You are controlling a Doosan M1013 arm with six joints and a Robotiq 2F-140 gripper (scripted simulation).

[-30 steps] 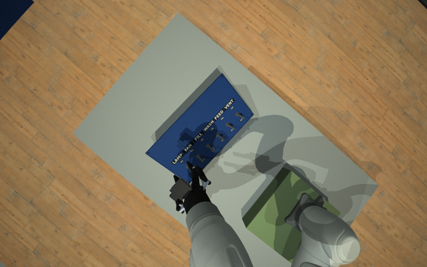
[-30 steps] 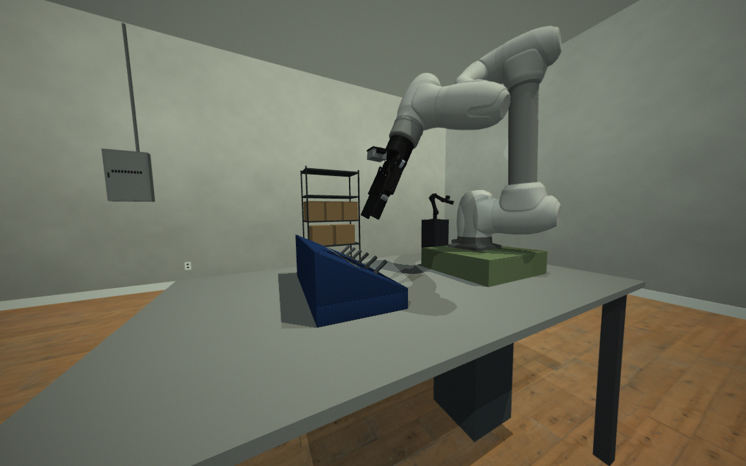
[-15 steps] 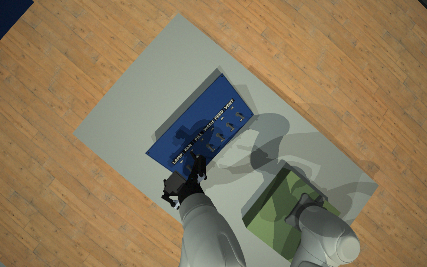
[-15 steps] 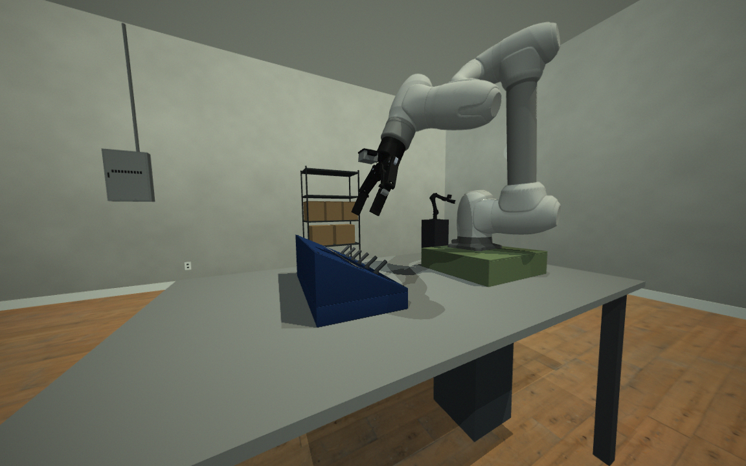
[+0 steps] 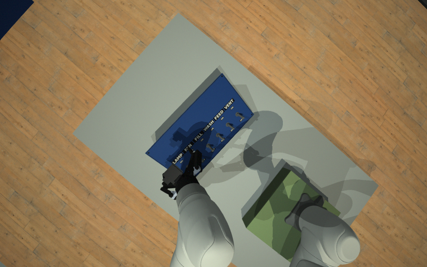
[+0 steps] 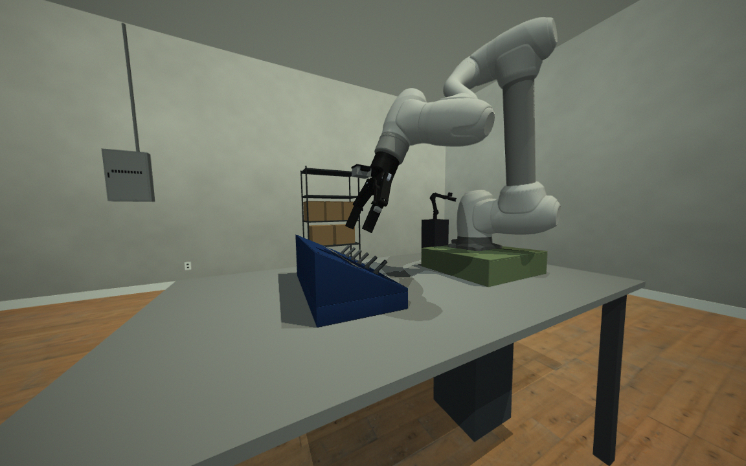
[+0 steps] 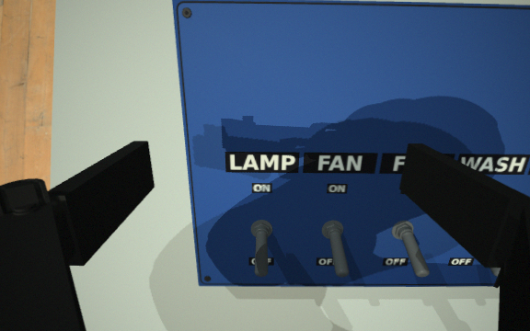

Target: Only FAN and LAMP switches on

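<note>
The blue wedge-shaped console (image 5: 205,102) (image 6: 340,283) (image 7: 339,69) stands on the grey table (image 5: 135,99) (image 6: 248,371). In the wrist view the LAMP lever (image 7: 261,245), the FAN lever (image 7: 337,248) and the FILL lever (image 7: 411,248) all tilt down toward their OFF marks. The WASH lever is hidden there behind my right finger. From above, the FILL lever (image 5: 210,147), WASH lever (image 5: 219,136), FEED lever (image 5: 230,126) and VENT lever (image 5: 240,115) also lean to the OFF side. My gripper (image 5: 193,159) (image 6: 361,224) (image 7: 278,165) is wide open and empty, hanging above the LAMP and FAN end of the console.
The arm's green base block (image 5: 268,205) (image 6: 486,263) stands on the table to the right of the console. A shelf rack with boxes (image 6: 329,202) stands by the far wall. The table's edge runs close to the console's LAMP end.
</note>
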